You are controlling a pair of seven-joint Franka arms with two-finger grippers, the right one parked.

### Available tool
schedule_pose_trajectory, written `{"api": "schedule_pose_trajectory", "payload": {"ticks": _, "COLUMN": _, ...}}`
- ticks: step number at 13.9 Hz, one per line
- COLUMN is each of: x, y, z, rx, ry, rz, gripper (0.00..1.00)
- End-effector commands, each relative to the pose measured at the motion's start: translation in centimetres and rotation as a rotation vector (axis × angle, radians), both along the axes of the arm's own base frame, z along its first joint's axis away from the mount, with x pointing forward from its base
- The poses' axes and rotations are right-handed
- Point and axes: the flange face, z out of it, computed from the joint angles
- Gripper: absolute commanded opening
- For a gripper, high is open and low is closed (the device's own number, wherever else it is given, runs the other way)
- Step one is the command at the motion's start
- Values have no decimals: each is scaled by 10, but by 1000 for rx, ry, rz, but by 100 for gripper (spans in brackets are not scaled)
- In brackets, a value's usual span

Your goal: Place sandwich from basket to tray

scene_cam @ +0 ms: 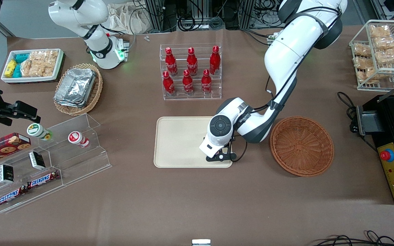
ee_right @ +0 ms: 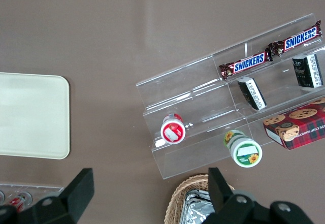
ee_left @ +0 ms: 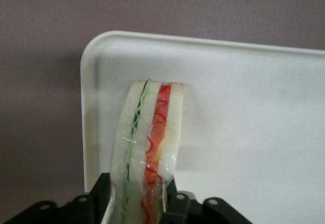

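The sandwich (ee_left: 150, 132), a wrapped wedge of pale bread with green and red filling, stands on edge between my black fingers (ee_left: 99, 192). My left gripper (ee_left: 139, 196) is opening around it. It hangs low over a corner of the cream tray (ee_left: 244, 112); I cannot tell whether it touches. In the front view the gripper (scene_cam: 219, 156) is above the tray (scene_cam: 180, 143) at the corner nearest the camera and the basket, and it hides the sandwich. The round reddish-brown basket (scene_cam: 301, 146) sits beside the tray, with nothing in it.
A clear rack of red bottles (scene_cam: 191, 71) stands farther from the camera than the tray. A tan basket of foil containers (scene_cam: 78, 89), a white snack tray (scene_cam: 33, 65) and clear tiered shelves (scene_cam: 51, 160) lie toward the parked arm's end. A wire rack (scene_cam: 381, 54) and black box (scene_cam: 393, 143) lie toward the working arm's end.
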Motion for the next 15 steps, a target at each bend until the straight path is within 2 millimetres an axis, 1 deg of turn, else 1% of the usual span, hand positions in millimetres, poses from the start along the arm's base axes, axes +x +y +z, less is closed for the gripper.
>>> {"api": "schedule_pose_trajectory", "payload": {"ticks": 1, "x": 20, "y": 12, "z": 50, "rx": -10, "ry": -74, "rz": 37, "gripper": 100}}
{"api": "schedule_pose_trajectory", "payload": {"ticks": 2, "x": 27, "y": 22, "z": 77, "rx": -21, "ry": -102, "rz": 55, "gripper": 100}}
{"api": "schedule_pose_trajectory", "payload": {"ticks": 3, "x": 34, "y": 32, "z": 111, "rx": -33, "ry": -142, "rz": 71, "gripper": 100}}
{"api": "schedule_pose_trajectory", "payload": {"ticks": 4, "x": 39, "y": 48, "z": 148, "rx": -35, "ry": -174, "rz": 91, "gripper": 100}}
{"api": "schedule_pose_trajectory", "payload": {"ticks": 5, "x": 46, "y": 74, "z": 173, "rx": -16, "ry": -178, "rz": 117, "gripper": 100}}
{"api": "schedule_pose_trajectory", "payload": {"ticks": 6, "x": 51, "y": 101, "z": 193, "rx": 7, "ry": -171, "rz": 139, "gripper": 100}}
{"api": "schedule_pose_trajectory", "payload": {"ticks": 7, "x": 50, "y": 119, "z": 215, "rx": 10, "ry": -164, "rz": 131, "gripper": 100}}
{"api": "schedule_pose_trajectory", "payload": {"ticks": 8, "x": 51, "y": 144, "z": 233, "rx": -5, "ry": -142, "rz": 120, "gripper": 100}}
{"api": "schedule_pose_trajectory", "payload": {"ticks": 9, "x": 51, "y": 176, "z": 250, "rx": -19, "ry": -120, "rz": 111, "gripper": 100}}
{"api": "schedule_pose_trajectory", "payload": {"ticks": 10, "x": 47, "y": 200, "z": 268, "rx": -22, "ry": -121, "rz": 99, "gripper": 100}}
{"api": "schedule_pose_trajectory", "payload": {"ticks": 11, "x": 41, "y": 228, "z": 282, "rx": -10, "ry": -133, "rz": 105, "gripper": 100}}
{"api": "schedule_pose_trajectory", "payload": {"ticks": 13, "x": 26, "y": 276, "z": 299, "rx": -9, "ry": -131, "rz": 57, "gripper": 100}}
{"api": "schedule_pose_trajectory", "payload": {"ticks": 15, "x": 11, "y": 331, "z": 315, "rx": -36, "ry": -109, "rz": -3, "gripper": 100}}
